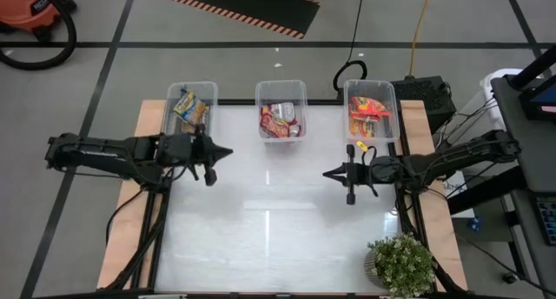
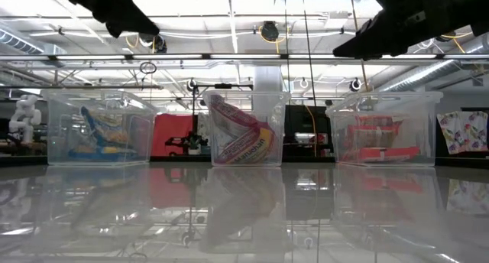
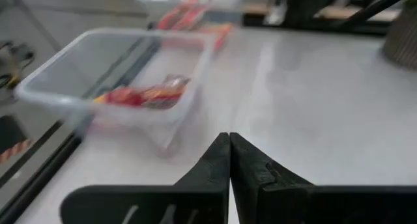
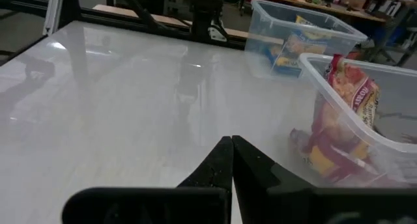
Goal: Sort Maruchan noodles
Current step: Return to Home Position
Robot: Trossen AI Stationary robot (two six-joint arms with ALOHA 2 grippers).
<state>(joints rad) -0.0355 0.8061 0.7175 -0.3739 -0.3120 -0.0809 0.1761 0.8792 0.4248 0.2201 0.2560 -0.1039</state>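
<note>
1. Desk [image 1: 278, 221]: white top, with three clear bins in a row along its far edge.
2. Left bin [image 1: 192, 84], near the far-left corner: holds blue-and-yellow noodle packets [image 1: 190, 109].
3. Middle bin [image 1: 281, 83], mid far edge: holds maroon-and-white noodle packets [image 1: 280, 121].
4. Right bin [image 1: 371, 83], near the far-right corner: holds orange-red noodle packets [image 1: 368, 116].
5. Left gripper [image 1: 228, 152]: raised over the desk's left side, just before the left bin; jaws closed, empty.
6. Right gripper [image 1: 327, 173]: raised over the right side, before the right bin; jaws closed, empty.
7. Potted plant [image 1: 401, 264]: near-right corner.

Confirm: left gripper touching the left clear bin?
Apart. Low view shows the left gripper hanging above the rim of the left clear bin, open air between them.
</note>
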